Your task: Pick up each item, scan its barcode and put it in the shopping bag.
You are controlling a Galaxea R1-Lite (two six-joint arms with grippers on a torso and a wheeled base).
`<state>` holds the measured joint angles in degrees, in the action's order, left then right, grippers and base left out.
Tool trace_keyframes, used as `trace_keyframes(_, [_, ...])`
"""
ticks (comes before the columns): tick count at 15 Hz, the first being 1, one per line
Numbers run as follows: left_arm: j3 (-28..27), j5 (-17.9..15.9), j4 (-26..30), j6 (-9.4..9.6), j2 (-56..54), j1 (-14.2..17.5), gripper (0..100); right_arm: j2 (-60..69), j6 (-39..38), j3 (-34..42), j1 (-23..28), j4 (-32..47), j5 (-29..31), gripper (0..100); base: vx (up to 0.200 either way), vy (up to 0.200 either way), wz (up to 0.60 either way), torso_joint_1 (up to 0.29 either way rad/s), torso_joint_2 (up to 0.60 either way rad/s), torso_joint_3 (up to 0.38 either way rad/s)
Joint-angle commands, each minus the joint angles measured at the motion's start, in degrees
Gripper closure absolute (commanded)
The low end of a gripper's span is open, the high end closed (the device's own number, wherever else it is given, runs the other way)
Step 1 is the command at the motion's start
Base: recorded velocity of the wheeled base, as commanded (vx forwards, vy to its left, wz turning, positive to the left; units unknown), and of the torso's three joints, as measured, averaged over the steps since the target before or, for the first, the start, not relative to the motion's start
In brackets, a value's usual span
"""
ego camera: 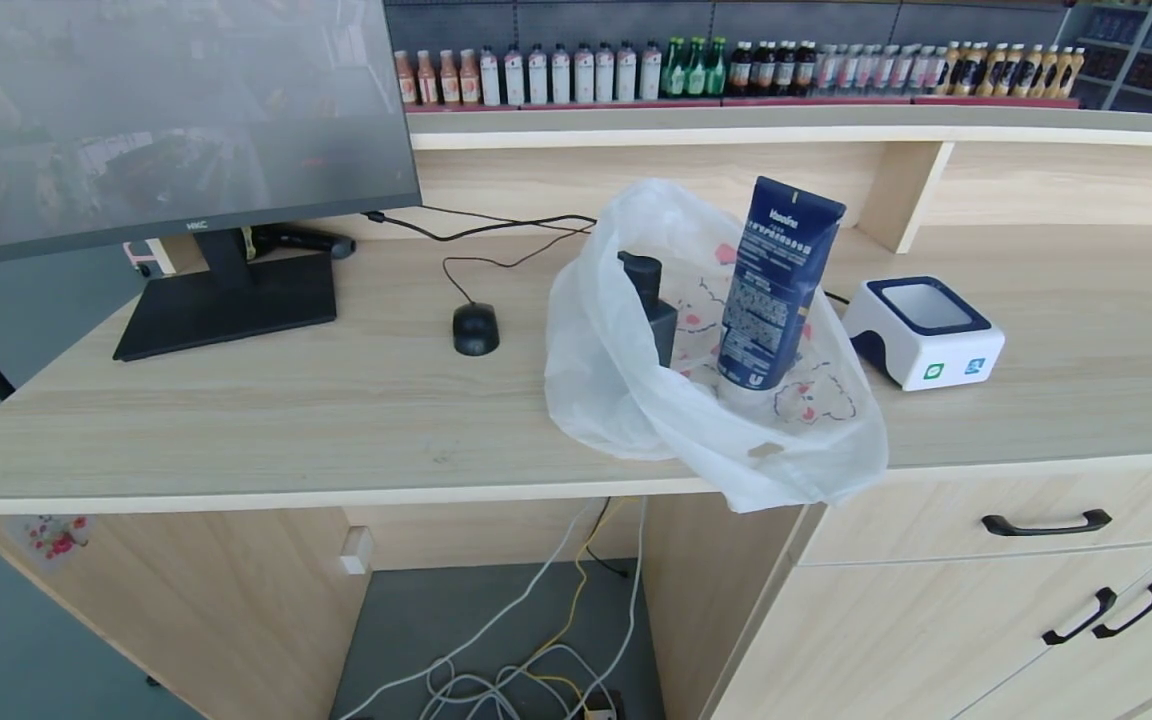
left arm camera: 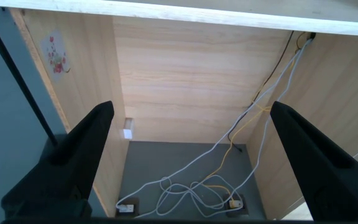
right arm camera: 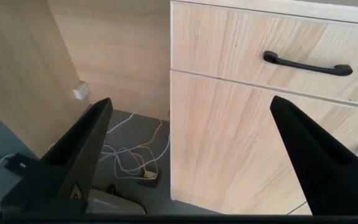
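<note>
1. The tube point(ego camera: 776, 290) and bottle point(ego camera: 651, 300) stand in the bag point(ego camera: 626, 400) on the counter point(ego camera: 336, 400), beside the scanner point(ego camera: 921, 330).
2. The left claw point(left arm camera: 191, 109) and right claw point(right arm camera: 191, 102) are spread wide and hold nothing, low before the cabinet.
3. Bagging looks finished; the next move is probably just a check for leftover items.

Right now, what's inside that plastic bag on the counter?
A blue tube stands cap-down in the shopping bag, beside a dark pump bottle. The bag's folds hide anything lying lower.
</note>
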<state>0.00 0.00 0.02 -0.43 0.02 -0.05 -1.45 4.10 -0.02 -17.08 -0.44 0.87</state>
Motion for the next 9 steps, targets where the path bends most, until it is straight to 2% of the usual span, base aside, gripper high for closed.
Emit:
trace_keyframes(1, [0.0,0.0,0.0,-0.01,0.0,0.0,0,-1.4,-0.3,0.0,0.9,0.0,0.3,0,0.000,0.000,0.00,0.000,0.00,0.000])
trace_keyframes(3, [0.0,0.0,0.0,-0.01,0.0,0.0,0,-4.3,-0.3,0.0,2.9,0.0,0.3,0,0.000,0.000,0.00,0.000,0.00,0.000])
trace_keyframes(5, [0.0,0.0,0.0,0.34,0.0,0.0,0,-5.9,-0.1,0.0,12.4,0.0,0.3,0,0.000,0.000,0.00,0.000,0.00,0.000])
trace_keyframes(6, [0.0,-0.1,0.1,1.75,0.0,0.0,0,-5.7,0.2,0.0,15.1,0.0,0.3,0,0.000,0.000,0.00,0.000,0.00,0.000])
trace_keyframes(9, [0.0,-0.1,0.1,1.66,0.0,0.0,0,-0.7,-0.1,0.0,17.0,0.0,0.3,0,0.000,0.000,0.00,0.000,0.00,0.000])
